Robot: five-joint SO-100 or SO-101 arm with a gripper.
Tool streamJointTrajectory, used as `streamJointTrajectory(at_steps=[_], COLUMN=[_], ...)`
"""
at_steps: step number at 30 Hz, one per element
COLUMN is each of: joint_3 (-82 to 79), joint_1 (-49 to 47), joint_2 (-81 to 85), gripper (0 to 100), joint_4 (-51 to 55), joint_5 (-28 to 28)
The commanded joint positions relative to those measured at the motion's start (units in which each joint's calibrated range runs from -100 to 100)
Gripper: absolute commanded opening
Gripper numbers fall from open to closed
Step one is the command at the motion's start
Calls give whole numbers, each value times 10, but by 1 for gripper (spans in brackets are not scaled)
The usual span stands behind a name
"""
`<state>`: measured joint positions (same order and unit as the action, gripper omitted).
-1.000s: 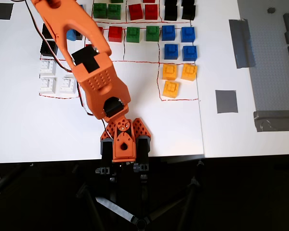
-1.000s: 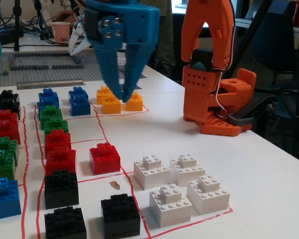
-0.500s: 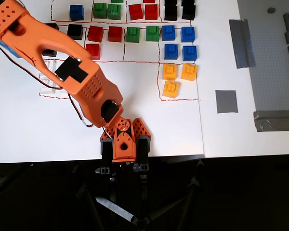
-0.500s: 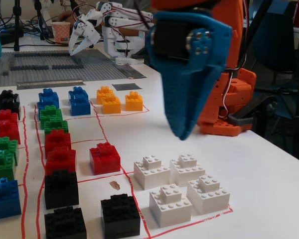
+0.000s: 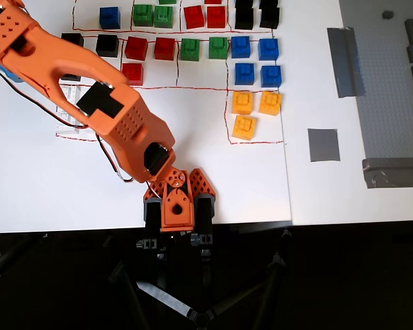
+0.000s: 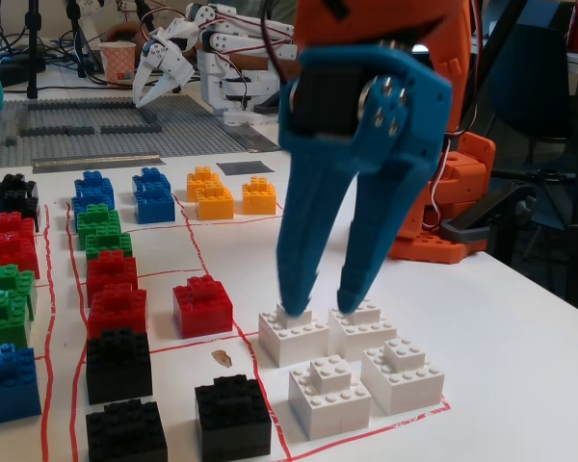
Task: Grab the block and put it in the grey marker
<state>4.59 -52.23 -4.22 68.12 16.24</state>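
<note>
Tabletop point(image 5: 213, 185) first: white, broad, ruled with thin red lines into boxes of coloured cubes. Across it reaches the orange arm point(image 5: 117, 117), base at the near edge in the overhead view, stretched up toward the upper left corner. And there's the gripper point(image 6: 326, 310), big and blue in the fixed view, pointing down at a tilt with its jaws spread apart and nothing between them. One fingertip point(image 6: 294, 303) sits right at the top of a white cube, the other over the neighbouring white cube; whether they're touching the studs, I can't tell.

Those white cubes point(image 6: 352, 371) are a cluster of four inside a red-lined box. Just beside them, to the left in the fixed view, three black cubes sit in the front corner, and the nearest of them, the block point(image 6: 233, 416), stands upright on the tabletop, just outside the white cubes' box, clear of the jaws. Red cubes point(image 6: 202, 305), green, blue cubes point(image 5: 256, 60) and yellow cubes point(image 5: 250, 110) line up beyond.

Now across to the far right in the overhead view: the grey marker point(image 5: 323, 144), a flat square patch, bare, well apart from the block and from the gripper. Long grey tape strips point(image 5: 345, 60) lie near it.
</note>
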Motion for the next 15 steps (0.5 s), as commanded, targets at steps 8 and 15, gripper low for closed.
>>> streamJointTrajectory(at_steps=[8, 15], joint_3=[-40, -42], joint_1=[60, 82], joint_2=[45, 24], gripper=[21, 22], joint_4=[-67, -80], joint_5=[5, 5])
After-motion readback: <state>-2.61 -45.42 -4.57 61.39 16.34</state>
